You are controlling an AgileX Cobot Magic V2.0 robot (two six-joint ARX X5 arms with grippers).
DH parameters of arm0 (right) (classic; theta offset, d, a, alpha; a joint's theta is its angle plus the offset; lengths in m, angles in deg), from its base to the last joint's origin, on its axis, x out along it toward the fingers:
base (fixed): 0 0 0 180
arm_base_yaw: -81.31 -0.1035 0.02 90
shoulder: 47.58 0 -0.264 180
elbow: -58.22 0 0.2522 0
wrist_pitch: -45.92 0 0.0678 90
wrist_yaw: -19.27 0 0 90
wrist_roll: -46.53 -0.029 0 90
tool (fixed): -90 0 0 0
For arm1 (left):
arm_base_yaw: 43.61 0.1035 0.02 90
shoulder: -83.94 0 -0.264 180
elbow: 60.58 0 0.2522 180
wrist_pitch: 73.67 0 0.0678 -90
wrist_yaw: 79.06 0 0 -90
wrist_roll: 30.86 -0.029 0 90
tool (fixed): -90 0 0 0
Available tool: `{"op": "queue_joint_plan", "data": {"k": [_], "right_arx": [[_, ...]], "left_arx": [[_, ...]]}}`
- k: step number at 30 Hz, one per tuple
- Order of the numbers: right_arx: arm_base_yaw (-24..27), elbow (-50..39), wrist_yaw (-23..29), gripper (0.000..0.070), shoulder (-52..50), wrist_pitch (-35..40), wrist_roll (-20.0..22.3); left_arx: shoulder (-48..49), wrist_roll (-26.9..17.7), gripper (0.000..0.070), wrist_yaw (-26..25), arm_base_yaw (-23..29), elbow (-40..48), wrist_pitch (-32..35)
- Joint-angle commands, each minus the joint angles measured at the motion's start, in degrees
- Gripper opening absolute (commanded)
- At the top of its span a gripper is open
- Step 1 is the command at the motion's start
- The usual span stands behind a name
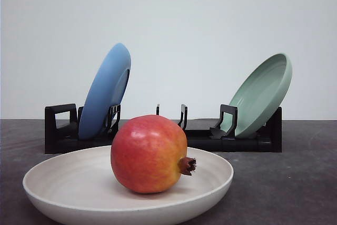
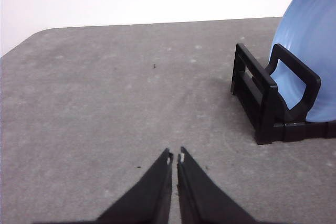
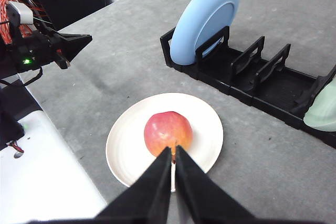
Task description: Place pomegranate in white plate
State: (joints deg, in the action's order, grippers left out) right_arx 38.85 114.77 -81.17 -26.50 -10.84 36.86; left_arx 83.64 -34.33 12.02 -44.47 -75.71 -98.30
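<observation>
Grey bench (image 2: 105, 103) lies under the left tool (image 2: 175, 157), its tips pressed together on nothing. Pomegranate (image 1: 149, 154) sits in the white plate (image 1: 63, 175); right tool (image 3: 174, 150) hangs above, also closed, so placing looks finished and only withdrawal seems left.

The pomegranate (image 1: 149, 154) has smooth, slightly glossy skin and a dry, rough brown nub. Under it, the white plate (image 1: 68, 175) looks matt, faintly ringed ceramic. Behind the plate, the black rack (image 1: 60, 130) looks like hard, satin plastic, holding a matt blue plate (image 1: 105, 90) and a smoother pale green plate (image 1: 263, 93). The grey tabletop (image 2: 115, 93) is rough, speckled and dull.
</observation>
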Motion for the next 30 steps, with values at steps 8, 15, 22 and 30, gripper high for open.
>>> {"op": "queue_joint_plan", "data": {"k": [8,15,22,30], "right_arx": [[-0.44,0.46,0.01,0.0005,0.11,0.70,-0.39],[-0.44,0.46,0.00,0.0005,0.11,0.70,-0.39],[-0.44,0.46,0.00,0.0005,0.11,0.72,-0.39],[11.85,-0.44,-2.77,0.0005,-3.64,1.29,3.73]], "left_arx": [[0.13,-0.37,0.0000,-0.39,0.15,0.70,0.15],[0.13,-0.37,0.0000,-0.39,0.15,0.70,0.15],[0.13,-0.37,0.0000,-0.39,0.15,0.70,0.15],[0.13,-0.37,0.0000,-0.39,0.15,0.70,0.15]]}}
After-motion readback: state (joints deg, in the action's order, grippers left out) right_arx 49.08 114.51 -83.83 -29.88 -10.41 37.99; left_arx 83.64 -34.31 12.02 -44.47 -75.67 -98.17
